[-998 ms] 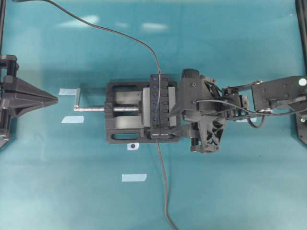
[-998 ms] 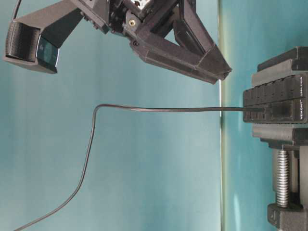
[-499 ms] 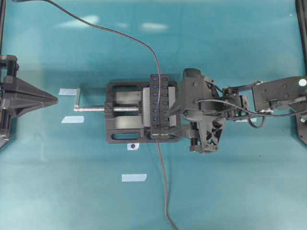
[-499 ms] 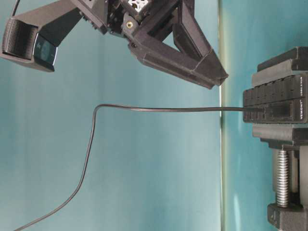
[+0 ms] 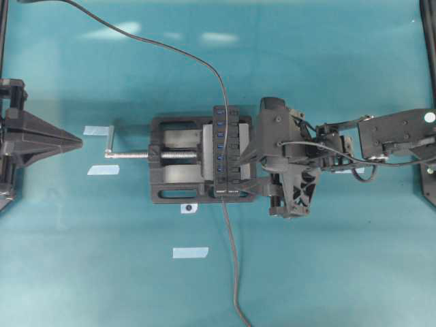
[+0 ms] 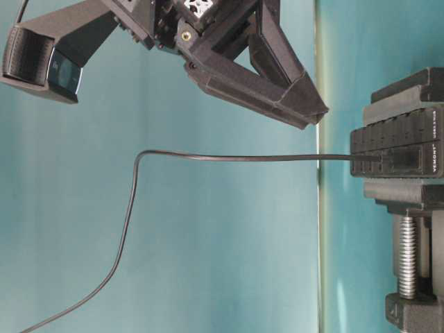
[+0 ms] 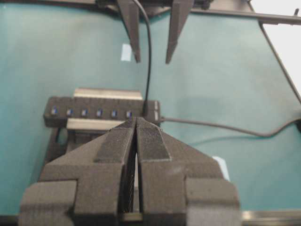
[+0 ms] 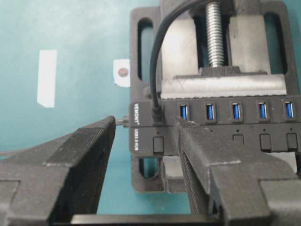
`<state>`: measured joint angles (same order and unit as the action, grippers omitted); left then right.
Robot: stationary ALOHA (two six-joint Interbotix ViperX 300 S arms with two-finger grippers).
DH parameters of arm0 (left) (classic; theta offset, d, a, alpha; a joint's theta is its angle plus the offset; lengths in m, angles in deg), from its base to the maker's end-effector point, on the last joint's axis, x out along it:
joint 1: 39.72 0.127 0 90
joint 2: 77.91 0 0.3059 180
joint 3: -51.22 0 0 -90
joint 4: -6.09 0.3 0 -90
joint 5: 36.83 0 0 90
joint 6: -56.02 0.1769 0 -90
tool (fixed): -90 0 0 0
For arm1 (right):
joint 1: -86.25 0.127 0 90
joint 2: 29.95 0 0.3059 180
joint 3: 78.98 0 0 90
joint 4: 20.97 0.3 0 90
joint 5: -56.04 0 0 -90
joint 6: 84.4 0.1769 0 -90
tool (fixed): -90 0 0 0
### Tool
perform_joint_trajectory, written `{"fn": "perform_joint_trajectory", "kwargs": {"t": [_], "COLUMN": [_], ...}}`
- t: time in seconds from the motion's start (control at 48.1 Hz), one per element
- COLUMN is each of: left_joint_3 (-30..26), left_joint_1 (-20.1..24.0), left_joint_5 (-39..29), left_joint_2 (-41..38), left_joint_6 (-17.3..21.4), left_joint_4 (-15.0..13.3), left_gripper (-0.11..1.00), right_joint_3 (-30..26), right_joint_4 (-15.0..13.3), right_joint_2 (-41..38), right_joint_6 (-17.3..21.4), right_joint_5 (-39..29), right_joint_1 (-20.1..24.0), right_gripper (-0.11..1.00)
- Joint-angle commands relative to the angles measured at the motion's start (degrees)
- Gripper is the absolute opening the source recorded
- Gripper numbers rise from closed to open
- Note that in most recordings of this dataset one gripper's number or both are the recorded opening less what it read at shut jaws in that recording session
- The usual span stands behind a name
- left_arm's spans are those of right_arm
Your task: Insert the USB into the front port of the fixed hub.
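Note:
The hub is a long black bar with blue slots, clamped in the black vise. The USB plug sits in the slot nearest the hub's lettered end. Its thin cable runs off to the far left corner. My right gripper is open and empty, its fingers straddling the lettered end without touching the plug. It shows in the overhead view too. My left gripper is shut and empty at the table's left edge, well clear of the vise, and points at the hub in its wrist view.
The vise's silver screw handle sticks out to the left. The hub's own fixed cable leaves its lettered end toward the front edge. Several pale tape strips lie on the teal table.
The right gripper has shifted very slightly beside the hub and stays open. The plug, cables and left gripper have not moved.

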<state>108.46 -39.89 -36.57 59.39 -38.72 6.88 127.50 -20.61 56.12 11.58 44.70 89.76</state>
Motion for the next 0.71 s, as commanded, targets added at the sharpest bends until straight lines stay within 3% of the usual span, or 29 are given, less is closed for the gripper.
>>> {"fn": "perform_joint_trajectory", "kwargs": {"t": [0.0,0.686], "left_joint_3": [-0.6,-1.1], "left_joint_1": [0.0,-0.1], "left_joint_5": [0.6,1.3], "left_joint_2": [-0.4,-2.0], "left_joint_6": [-0.1,-0.4], "left_joint_4": [0.2,0.1], "left_gripper": [0.0,0.0], "right_joint_3": [-0.5,-0.4], "right_joint_4": [0.2,0.2], "right_joint_2": [0.7,0.5], "right_joint_6": [0.6,0.5], "right_joint_5": [0.5,1.5], "right_joint_1": [0.2,-0.6], "right_gripper": [0.58,0.58]}}
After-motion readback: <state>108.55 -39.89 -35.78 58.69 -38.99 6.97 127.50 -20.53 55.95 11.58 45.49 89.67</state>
